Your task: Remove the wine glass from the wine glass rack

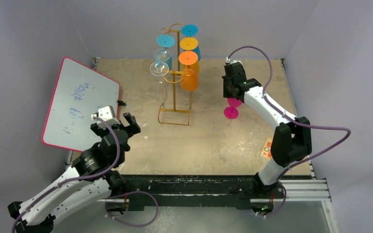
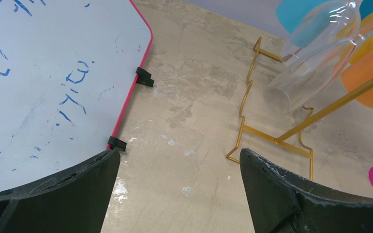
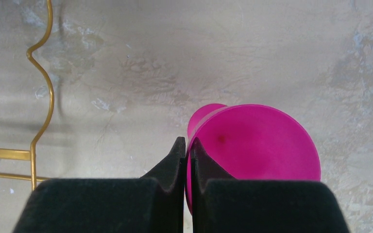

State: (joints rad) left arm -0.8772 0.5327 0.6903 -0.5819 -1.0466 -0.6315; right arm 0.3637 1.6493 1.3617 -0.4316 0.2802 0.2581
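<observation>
Whiteboard (image 1: 80, 104): one, pink-red rim, rounded corners, faint blue scribbles over its face. Stands tilted at the left side of the desk (image 1: 209, 145) on two small black feet (image 2: 144, 76) clipped to its lower edge.
Desk: beige, mottled top with pale scuffs and white flecks.
Orange tag (image 1: 266, 149): small, lying flat at the desk's right edge.
Walls (image 1: 24, 39): plain grey, on three sides.

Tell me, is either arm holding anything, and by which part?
The right end effector pinches the pink wine glass by the rim of its bowl. The left end effector is open and empty.
</observation>
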